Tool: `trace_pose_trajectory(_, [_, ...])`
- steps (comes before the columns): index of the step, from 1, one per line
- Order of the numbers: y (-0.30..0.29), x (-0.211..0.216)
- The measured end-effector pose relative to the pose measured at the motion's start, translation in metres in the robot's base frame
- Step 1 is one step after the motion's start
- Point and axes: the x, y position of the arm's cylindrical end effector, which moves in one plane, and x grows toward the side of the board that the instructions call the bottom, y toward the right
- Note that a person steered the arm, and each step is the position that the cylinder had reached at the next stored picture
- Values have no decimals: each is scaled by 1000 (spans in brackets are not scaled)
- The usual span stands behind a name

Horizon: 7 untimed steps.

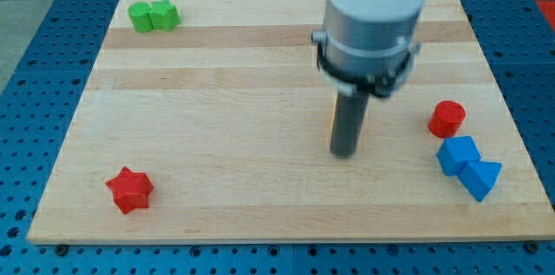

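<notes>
My tip [344, 153] rests on the wooden board [217, 136] a little right of its middle. A thin orange or yellow sliver [333, 119] shows along the rod's left edge, a block mostly hidden behind the rod. To the view's right stands a red cylinder [447, 119], about a hand's width from the tip. Below it lie two blue blocks touching each other, a blocky one [457, 154] and a wedge-like one [479, 178]. A red star [129, 189] lies far off at the bottom left.
Two green blocks [153, 16] sit together at the board's top left corner. The board lies on a blue perforated table [35, 93]. The arm's large grey and white body [373, 15] hides part of the board's top middle.
</notes>
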Motion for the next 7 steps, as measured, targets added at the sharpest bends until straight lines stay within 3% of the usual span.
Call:
trace_pose_trajectory(2, [14,-188])
trace_pose_trajectory(5, [4,-187])
trace_pose_trajectory(7, [-9,-246])
